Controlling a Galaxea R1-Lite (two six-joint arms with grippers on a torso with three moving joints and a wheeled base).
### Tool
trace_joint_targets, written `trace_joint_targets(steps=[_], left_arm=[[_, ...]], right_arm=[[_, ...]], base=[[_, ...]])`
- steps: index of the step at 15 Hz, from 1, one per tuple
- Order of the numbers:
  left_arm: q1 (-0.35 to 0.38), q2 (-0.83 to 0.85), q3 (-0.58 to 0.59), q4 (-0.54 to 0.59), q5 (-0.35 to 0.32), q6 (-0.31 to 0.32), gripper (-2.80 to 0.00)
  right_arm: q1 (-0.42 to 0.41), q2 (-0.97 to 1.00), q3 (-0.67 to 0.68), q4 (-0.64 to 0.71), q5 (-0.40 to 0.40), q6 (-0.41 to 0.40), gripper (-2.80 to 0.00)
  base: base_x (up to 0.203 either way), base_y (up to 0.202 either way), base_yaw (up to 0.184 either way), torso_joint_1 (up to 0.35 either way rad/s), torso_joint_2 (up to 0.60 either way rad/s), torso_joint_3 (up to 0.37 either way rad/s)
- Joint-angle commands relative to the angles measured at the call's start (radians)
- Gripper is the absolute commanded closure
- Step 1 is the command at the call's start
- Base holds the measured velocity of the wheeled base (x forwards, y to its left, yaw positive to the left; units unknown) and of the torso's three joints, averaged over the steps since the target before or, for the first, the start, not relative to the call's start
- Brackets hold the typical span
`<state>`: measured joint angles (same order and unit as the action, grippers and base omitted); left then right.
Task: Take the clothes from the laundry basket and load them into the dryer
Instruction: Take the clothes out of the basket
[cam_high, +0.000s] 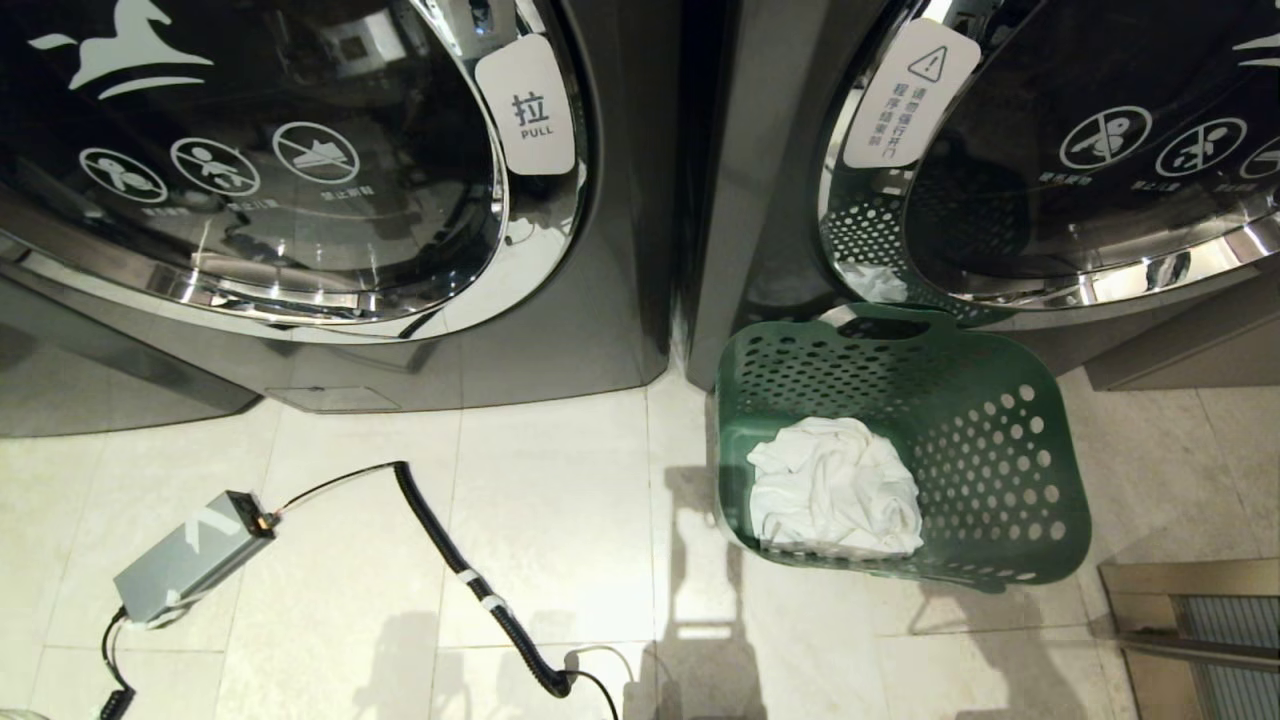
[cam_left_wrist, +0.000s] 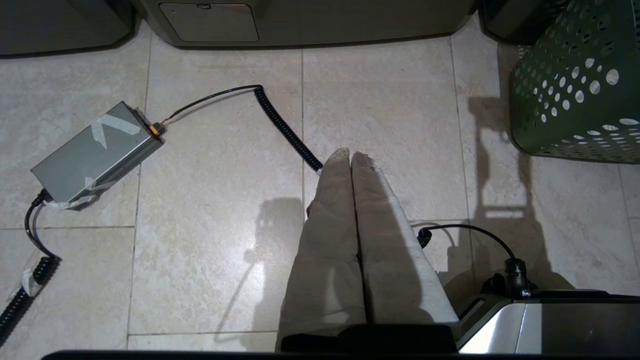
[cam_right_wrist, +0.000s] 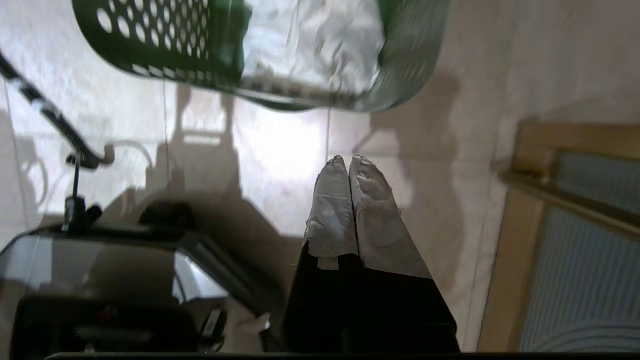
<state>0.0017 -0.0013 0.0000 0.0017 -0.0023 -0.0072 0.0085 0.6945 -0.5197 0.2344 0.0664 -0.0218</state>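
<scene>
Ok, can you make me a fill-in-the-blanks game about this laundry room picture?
1. The laundry basket is the colour ____.
2. The white clothes lie ____ the basket.
3. The label on the left machine's door says ____.
4. The right end effector has its fingers ____.

Missing words: green; inside; PULL; shut

Tiled floor (cam_high: 560, 480): basket (cam_high: 1010, 450), grey box (cam_high: 190, 555), cable (cam_high: 450, 550).

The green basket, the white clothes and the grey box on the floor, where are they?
laundry basket (cam_high: 1010, 470), head view, on its holed right wall.
white clothes (cam_high: 835, 490), head view, middle of the crumpled pile.
grey box (cam_high: 190, 555), head view, on its top face.
</scene>
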Motion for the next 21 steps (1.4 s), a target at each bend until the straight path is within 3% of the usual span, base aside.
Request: trace_joint_targets(steps=[1, 7, 8, 12, 15, 19, 21], left_arm=[[0.000, 0.000, 0.002, 0.000, 0.001, 0.000, 0.00], [0.000, 0.000, 0.002, 0.000, -0.001, 0.001, 0.00], [0.000, 0.000, 0.002, 0.000, 0.001, 0.000, 0.00], [0.000, 0.000, 0.002, 0.000, -0.001, 0.000, 0.00], [0.000, 0.000, 0.002, 0.000, 0.001, 0.000, 0.00], [0.000, 0.000, 0.002, 0.000, 0.001, 0.000, 0.00], [0.000, 0.000, 0.001, 0.000, 0.000, 0.000, 0.00]], right_arm=[[0.003, 0.302, -0.015, -0.036, 0.015, 0.011, 0.00], [0.006, 0.851, -0.042, -0.441, 0.014, 0.153, 0.00], [0.011, 0.917, -0.044, -0.516, 0.012, 0.174, -2.80], [0.028, 1.128, -0.101, -0.713, 0.007, 0.260, -2.80], [0.050, 1.263, -0.225, -0.739, 0.005, 0.346, -2.80], [0.062, 1.425, -0.340, -0.745, -0.002, 0.366, -2.80], [0.065, 1.488, -0.407, -0.750, -0.043, 0.368, -2.80]], base=[[0.000, 0.000, 0.000, 0.000, 0.00, 0.000], [0.000, 0.000, 0.000, 0.000, 0.00, 0.000], [0.000, 0.000, 0.000, 0.000, 0.00, 0.000], [0.000, 0.000, 0.000, 0.000, 0.00, 0.000], [0.000, 0.000, 0.000, 0.000, 0.00, 0.000], [0.000, 0.000, 0.000, 0.000, 0.00, 0.000], [0.000, 0.000, 0.000, 0.000, 0.00, 0.000]])
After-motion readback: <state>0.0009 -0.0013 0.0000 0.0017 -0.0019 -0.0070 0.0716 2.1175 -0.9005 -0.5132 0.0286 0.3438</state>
